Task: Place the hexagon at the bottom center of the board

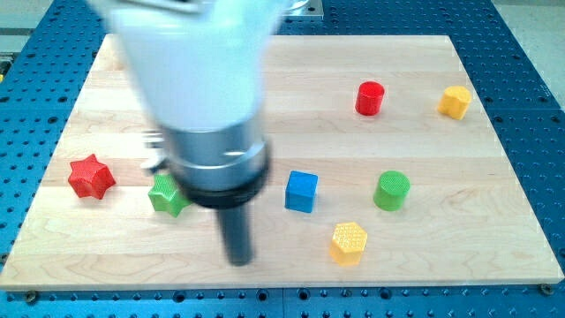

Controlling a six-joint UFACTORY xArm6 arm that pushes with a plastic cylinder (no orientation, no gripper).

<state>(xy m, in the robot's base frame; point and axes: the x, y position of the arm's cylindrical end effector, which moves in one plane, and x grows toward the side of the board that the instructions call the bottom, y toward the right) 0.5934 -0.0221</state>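
The yellow hexagon lies near the view's bottom, a little right of centre on the wooden board. My tip is on the board to the hexagon's left, well apart from it, and below and left of the blue cube. A green star sits up and to the left of the tip, partly hidden behind the arm.
A red star lies at the left. A green cylinder sits right of the blue cube. A red cylinder and a second yellow block are at the upper right. The arm's body hides the upper left of the board.
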